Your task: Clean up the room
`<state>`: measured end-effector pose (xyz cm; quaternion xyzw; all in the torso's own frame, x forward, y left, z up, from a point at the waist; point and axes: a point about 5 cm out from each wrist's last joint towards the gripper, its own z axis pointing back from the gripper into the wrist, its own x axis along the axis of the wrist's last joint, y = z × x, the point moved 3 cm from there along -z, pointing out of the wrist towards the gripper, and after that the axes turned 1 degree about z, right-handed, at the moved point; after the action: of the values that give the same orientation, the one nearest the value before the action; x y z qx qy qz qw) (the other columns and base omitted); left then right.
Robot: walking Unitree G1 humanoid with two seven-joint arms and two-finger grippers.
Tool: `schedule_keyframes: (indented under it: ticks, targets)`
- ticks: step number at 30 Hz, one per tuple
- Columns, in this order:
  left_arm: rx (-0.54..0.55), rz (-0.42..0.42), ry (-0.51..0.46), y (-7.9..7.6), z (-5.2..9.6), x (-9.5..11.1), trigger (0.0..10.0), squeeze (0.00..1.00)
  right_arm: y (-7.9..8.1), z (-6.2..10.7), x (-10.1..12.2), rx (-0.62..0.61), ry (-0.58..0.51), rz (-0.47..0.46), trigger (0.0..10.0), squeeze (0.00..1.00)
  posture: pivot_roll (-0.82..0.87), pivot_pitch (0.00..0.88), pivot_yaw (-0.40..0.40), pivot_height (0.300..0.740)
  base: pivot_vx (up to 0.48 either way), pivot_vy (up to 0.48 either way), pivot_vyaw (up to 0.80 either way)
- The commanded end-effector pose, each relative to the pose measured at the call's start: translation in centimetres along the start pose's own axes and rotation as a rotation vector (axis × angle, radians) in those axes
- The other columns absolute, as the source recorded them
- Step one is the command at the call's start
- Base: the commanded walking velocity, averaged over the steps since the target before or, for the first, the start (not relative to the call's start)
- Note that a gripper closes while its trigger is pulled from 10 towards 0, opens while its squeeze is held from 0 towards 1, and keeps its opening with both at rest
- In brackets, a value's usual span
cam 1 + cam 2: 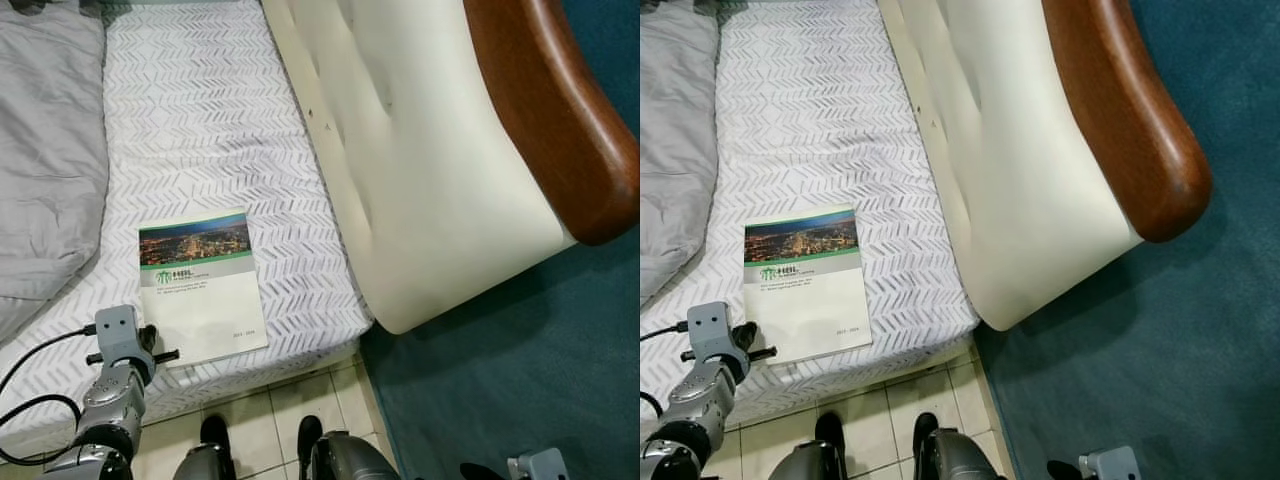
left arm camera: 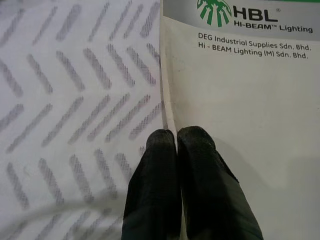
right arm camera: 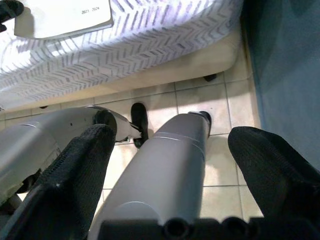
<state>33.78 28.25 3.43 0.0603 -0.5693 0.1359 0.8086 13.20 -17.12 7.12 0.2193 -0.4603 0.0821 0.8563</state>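
On the near edge of the mattress (image 1: 230, 120), with its grey chevron sheet, lies a booklet (image 1: 200, 285), flat and face up, close to the mattress's corner by the cream padded footboard (image 1: 400, 170). Its cover has a night city photo on top, a green band, then a pale lower part. Through my left wrist camera I read "HBL" beside a green logo, "HI-BEAM Lighting" under it, then "DEG Industrial Supplies Sdn. Bhd." and "Hi - BEAM Lighting (M) Sdn. Bhd." Small print low on the cover seems to be years, too small for me to read surely.

My left gripper (image 2: 176, 137) sits at the booklet's left edge, near its lower corner. Both black fingers (image 2: 200, 170) are pressed together with no gap, and their tips meet right along the cover's edge; I cannot tell whether any paper is pinched between them.

My right gripper (image 3: 170, 150) hangs low beside my legs over the tiled floor (image 3: 220, 105), fingers spread wide and holding nothing.

A grey blanket (image 1: 45, 150) is heaped on the mattress's left side, and dark teal carpet (image 1: 520, 370) lies to the right.
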Motion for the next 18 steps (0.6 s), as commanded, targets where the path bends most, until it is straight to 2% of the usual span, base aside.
schedule_keyframes:
  ticks: [1,8,17,18]
  targets:
    - [-0.006,-0.015,0.071,-0.1,0.5,-2.1,10.0,0.0,-0.4,0.7,-0.6,-0.02,0.037,-0.011,10.0,0.0,-0.38,0.451,-0.24,0.74,0.0,0.0,0.0]
    - [-0.04,-0.029,0.063,-1.1,0.2,-1.4,10.0,0.0,-0.2,0.9,-0.8,-0.019,0.043,-0.005,10.0,0.0,-0.39,0.452,-0.242,0.74,0.0,0.0,0.0]
    - [-0.052,-0.057,0.062,-1.2,-0.1,-0.8,10.0,0.0,-0.1,1.1,-0.9,-0.024,0.046,-0.008,10.0,0.0,-0.4,0.45,-0.238,0.74,0.0,0.0,0.0]
    - [-0.054,-0.059,0.062,-1.3,-0.1,-0.8,10.0,0.05,-0.1,1.1,-0.9,-0.024,0.046,-0.008,10.0,0.0,-0.39,0.449,-0.236,0.74,0.0,0.0,0.0]
